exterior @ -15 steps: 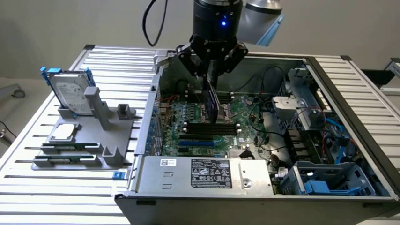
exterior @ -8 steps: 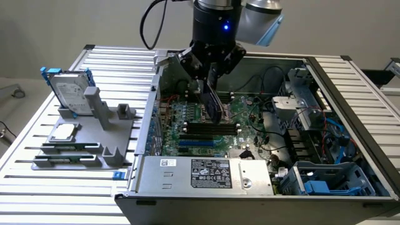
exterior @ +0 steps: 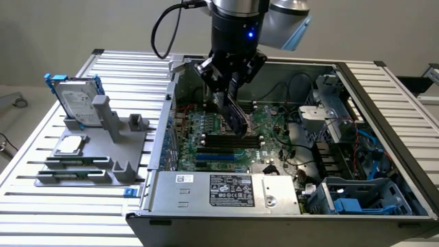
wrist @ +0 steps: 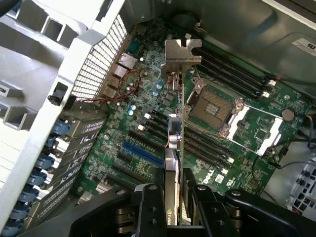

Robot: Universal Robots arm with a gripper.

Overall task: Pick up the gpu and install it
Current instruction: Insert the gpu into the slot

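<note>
The gpu (exterior: 238, 117) hangs edge-down inside the open computer case, just above the motherboard (exterior: 213, 154). My gripper (exterior: 229, 85) is shut on its upper edge. In the wrist view the gpu (wrist: 176, 143) is seen edge-on, with the green board on one side and the black shroud on the other. Its silver end bracket (wrist: 181, 53) points toward the case's far side. The gripper (wrist: 174, 200) clamps the card between both fingers (wrist: 149, 210). The card's lower edge hovers over the black memory slots (wrist: 148, 123) beside the CPU socket (wrist: 212, 106). I cannot tell whether it touches a slot.
A silver hard drive with blue frame (exterior: 75, 98) stands on a grey fixture (exterior: 103, 154) at the exterior view's left. The power supply (exterior: 226, 190) sits at the case's near edge, cables and drive cages (exterior: 343, 134) at the right. A grilled rear wall (wrist: 98, 64) borders the slots.
</note>
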